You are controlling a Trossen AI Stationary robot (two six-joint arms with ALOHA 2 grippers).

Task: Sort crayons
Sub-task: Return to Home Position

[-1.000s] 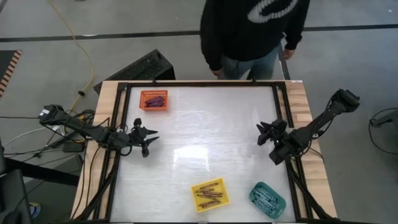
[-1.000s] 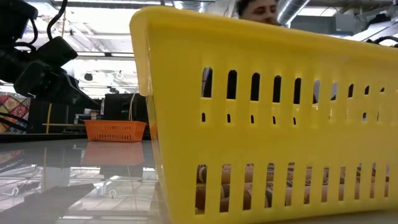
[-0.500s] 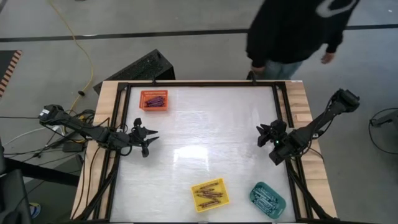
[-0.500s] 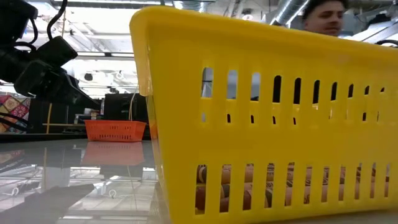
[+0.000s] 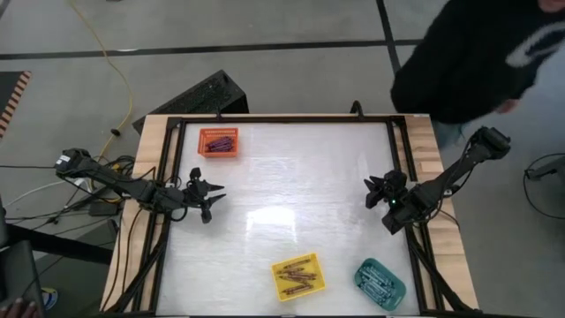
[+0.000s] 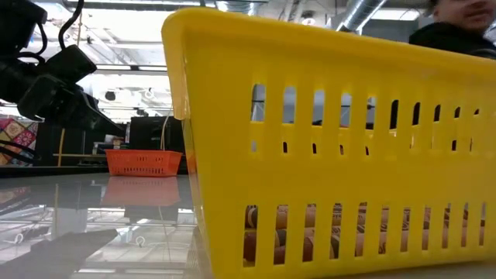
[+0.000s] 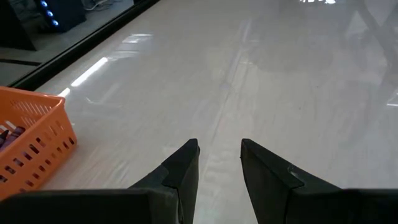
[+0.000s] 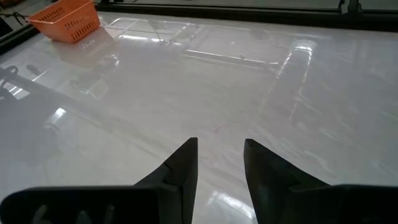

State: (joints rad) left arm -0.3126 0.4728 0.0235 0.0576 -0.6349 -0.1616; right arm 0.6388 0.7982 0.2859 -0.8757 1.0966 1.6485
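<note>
Your left tool hangs just above the worktop near its left edge, pointing in toward the middle. Its two dark fingers stand a little apart, with bare white surface showing in the gap and nothing held between them. Your right tool hangs the same way near the right edge, facing the left one across the worktop. Its fingers are also parted a little and empty. The two tools are well apart, and neither touches a tray or a crayon.

All the crayons you can see lie inside trays. The orange tray sits near the far left corner, beside the left arm's side, and holds a bunch of dark crayons. The yellow tray sits at the near edge, roughly in the middle and slightly turned, with brownish crayons in it. In the low view its slotted wall fills most of the picture, and the crayons show through the bottom slots. The teal tray sits just to the right of the yellow one, near the right corner, with crayons whose colour you cannot tell.

A person in a dark top stands beyond the far right corner.
</note>
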